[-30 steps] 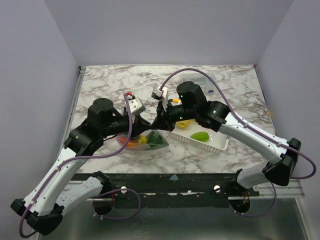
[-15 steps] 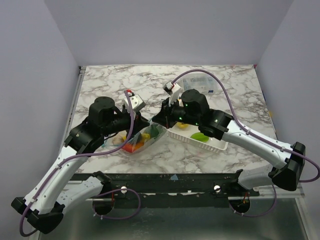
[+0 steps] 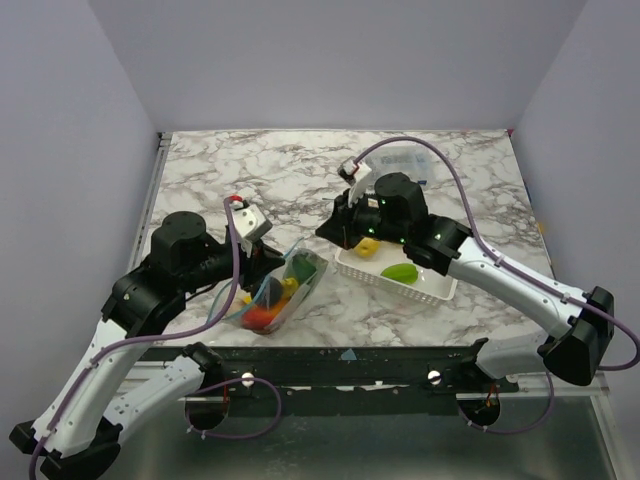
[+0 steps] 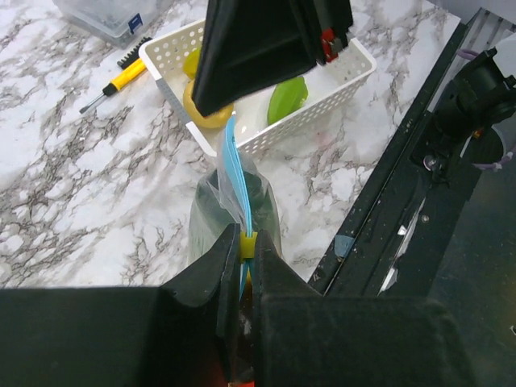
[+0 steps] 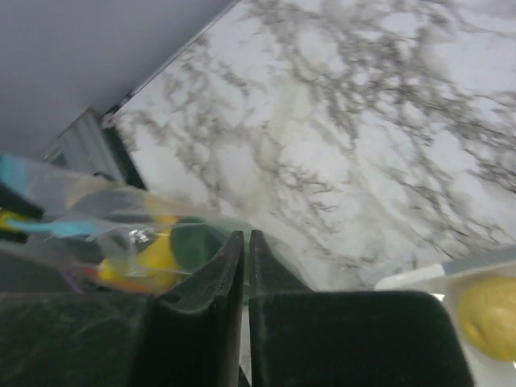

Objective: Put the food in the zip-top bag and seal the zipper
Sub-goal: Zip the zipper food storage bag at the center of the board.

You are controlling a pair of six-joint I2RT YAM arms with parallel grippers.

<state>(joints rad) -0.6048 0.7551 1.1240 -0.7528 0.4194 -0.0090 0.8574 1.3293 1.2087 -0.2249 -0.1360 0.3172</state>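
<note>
The zip-top bag (image 3: pixel 280 298) hangs tilted just above the table's near edge, with red, yellow and green food (image 3: pixel 268 312) inside. My left gripper (image 3: pixel 265 268) is shut on the zipper (image 4: pixel 235 181), its jaws pinching the light-blue strip at a small yellow slider (image 4: pixel 248 242). The right gripper (image 3: pixel 331 228) is shut with nothing in it and hovers right of the bag, apart from it. In the right wrist view the bag (image 5: pixel 121 234) lies left of the closed fingertips (image 5: pixel 232 246). A yellow piece (image 3: pixel 367 248) and a green piece (image 3: pixel 400 272) of food lie in the white basket (image 3: pixel 437 291).
A clear lidded box (image 3: pixel 400 160) stands behind the right arm. A yellow-handled screwdriver (image 4: pixel 121 79) lies on the marble beside the basket (image 4: pixel 165 48). The table's black front rail (image 3: pixel 350 352) runs just below the bag.
The left arm has pulled back toward the near left, drawing the bag with it by the zipper. The right gripper has come away from the bag and retreated to the right.
</note>
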